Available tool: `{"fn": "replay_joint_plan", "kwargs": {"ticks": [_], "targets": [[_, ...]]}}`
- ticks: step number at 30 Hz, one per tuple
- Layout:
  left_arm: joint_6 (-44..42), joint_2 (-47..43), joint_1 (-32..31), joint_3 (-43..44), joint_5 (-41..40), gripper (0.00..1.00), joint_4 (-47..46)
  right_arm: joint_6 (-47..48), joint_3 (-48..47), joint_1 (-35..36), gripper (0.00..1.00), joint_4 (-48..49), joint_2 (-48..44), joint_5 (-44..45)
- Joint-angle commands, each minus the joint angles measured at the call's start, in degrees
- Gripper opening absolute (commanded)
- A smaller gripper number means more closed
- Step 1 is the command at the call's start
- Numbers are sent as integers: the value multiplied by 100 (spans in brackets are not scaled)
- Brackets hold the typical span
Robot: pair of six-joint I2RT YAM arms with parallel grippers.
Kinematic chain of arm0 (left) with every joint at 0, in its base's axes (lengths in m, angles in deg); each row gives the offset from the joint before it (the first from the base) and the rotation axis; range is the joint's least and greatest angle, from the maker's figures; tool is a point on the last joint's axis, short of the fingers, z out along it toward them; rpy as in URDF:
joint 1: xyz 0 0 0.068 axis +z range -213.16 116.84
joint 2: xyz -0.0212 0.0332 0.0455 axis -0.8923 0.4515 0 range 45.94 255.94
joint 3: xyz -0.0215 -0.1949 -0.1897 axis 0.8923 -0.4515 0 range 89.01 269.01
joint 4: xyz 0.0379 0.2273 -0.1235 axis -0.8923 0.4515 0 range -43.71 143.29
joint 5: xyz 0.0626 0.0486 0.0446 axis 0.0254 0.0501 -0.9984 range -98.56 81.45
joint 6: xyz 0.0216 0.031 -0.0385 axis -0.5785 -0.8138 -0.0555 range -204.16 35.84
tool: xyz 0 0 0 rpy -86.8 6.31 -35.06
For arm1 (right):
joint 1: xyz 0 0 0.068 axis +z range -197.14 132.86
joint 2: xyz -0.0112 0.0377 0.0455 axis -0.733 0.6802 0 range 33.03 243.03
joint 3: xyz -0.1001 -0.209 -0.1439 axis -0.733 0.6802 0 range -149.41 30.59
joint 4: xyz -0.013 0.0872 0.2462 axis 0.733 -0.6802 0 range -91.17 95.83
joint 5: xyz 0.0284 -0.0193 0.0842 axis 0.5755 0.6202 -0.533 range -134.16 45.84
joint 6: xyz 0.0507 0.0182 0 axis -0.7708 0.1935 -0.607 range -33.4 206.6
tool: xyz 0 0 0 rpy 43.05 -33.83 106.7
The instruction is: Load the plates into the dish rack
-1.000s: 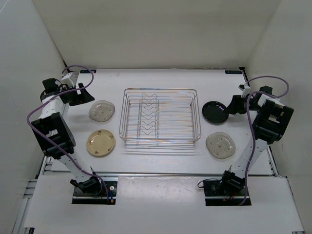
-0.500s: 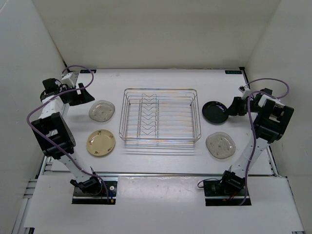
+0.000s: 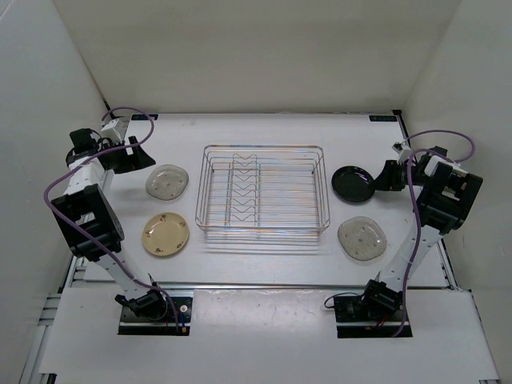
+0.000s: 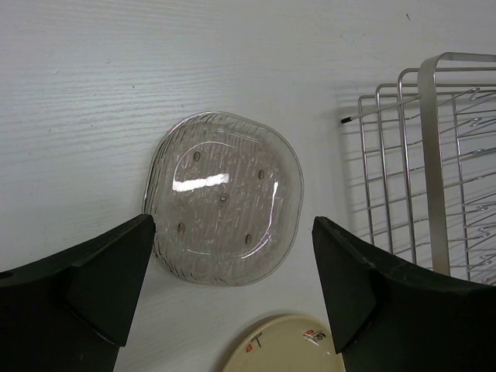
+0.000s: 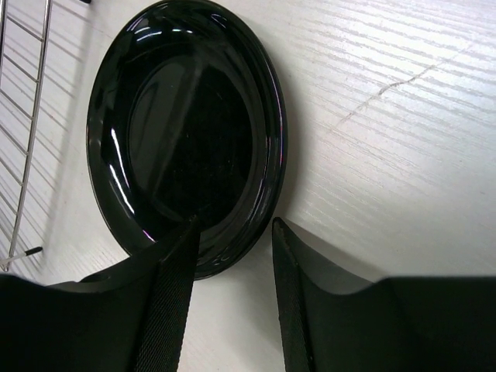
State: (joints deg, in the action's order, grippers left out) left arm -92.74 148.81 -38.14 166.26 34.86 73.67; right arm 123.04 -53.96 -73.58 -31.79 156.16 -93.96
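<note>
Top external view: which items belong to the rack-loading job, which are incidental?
Job: silver wire dish rack; glossy black plate; cream-yellow speckled plate; left translucent greyish plate; right translucent greyish plate.
Incidental: purple arm cables; white enclosure walls.

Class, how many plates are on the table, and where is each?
4. Left of the dish rack: a translucent plate farther back, a cream plate nearer. Right of it: a black plate farther back, a second translucent plate nearer. None appears hidden.
</note>
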Motion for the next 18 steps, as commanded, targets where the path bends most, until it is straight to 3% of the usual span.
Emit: {"fn": "replay_joint_plan", "kwargs": {"ticks": [1, 12, 18], "targets": [[-83, -267, 30, -34, 246, 93, -39, 82, -140, -37, 45, -122, 36, -92], [-83, -267, 82, -88, 351, 93, -39, 82, -140, -143, 30, -122, 88, -91], [-83, -267, 135, -88, 351, 93, -39, 82, -88, -143, 30, -122, 88, -91]]}}
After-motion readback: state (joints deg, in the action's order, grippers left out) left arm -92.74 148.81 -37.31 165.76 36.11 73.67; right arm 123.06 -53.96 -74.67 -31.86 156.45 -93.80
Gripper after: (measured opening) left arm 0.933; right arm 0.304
